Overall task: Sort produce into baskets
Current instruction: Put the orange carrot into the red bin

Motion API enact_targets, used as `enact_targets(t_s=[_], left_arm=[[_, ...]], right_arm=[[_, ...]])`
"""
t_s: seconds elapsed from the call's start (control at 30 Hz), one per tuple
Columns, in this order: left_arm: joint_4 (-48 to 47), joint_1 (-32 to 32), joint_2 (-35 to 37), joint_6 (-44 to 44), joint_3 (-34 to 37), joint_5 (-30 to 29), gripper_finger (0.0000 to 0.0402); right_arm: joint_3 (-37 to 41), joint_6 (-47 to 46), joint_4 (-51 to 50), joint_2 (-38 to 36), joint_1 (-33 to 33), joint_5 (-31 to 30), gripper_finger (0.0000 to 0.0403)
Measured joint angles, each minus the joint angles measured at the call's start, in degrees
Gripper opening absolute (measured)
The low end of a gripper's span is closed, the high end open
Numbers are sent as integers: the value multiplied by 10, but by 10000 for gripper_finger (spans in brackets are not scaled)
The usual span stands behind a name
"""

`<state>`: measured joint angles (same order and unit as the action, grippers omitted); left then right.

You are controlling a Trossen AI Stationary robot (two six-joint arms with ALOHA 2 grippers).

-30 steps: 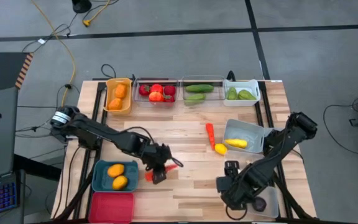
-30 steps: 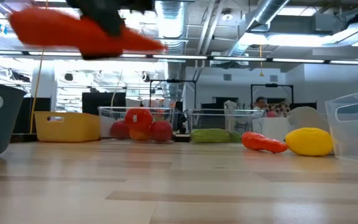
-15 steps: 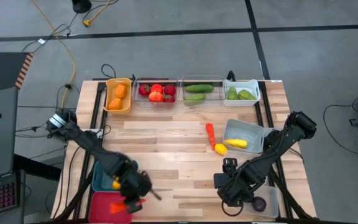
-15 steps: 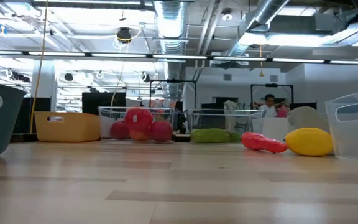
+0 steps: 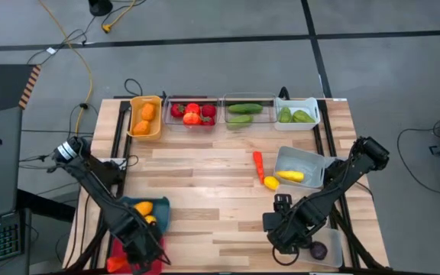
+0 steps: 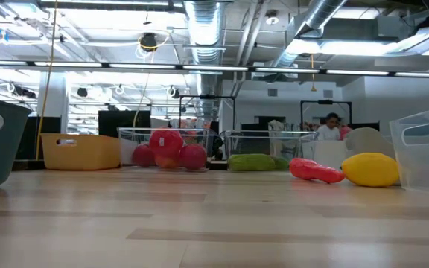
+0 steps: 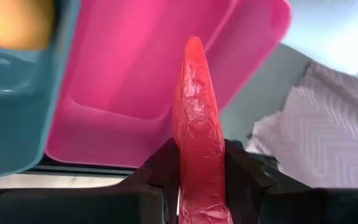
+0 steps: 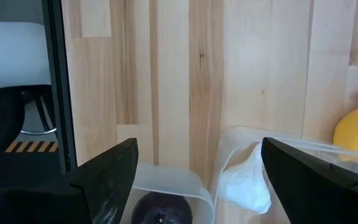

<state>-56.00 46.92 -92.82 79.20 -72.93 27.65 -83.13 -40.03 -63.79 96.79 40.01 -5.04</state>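
The left gripper (image 7: 201, 186) has its jaws tight on a red pepper (image 7: 199, 124) over the red bin (image 7: 160, 68). The right gripper (image 8: 194, 177) jaws are wide open.

Two matte black jointed robot arms, left arm (image 5: 101, 202) with a silver-ringed base joint, right arm (image 5: 334, 183) bulkier, broad dark glossy jaws

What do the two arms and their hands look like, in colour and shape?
Both arms are dark, jointed links. The left arm has a silver ring at its base. The right hand has two broad black fingers; the left hand is black too.
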Motion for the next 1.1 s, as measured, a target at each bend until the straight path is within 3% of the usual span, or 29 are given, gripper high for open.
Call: enact_targets(t_s=[0.17, 0.63, 1.1], left_arm=[[-4, 5, 0, 16, 0, -25, 92], [-3, 5, 0, 27, 0, -28, 184], [6, -11, 0, 23, 0, -28, 192]], right_arm=[[0, 0, 0, 0, 0, 0, 367], [0, 0, 0, 0, 0, 0, 367], [0, 0, 0, 0, 0, 0, 367]])
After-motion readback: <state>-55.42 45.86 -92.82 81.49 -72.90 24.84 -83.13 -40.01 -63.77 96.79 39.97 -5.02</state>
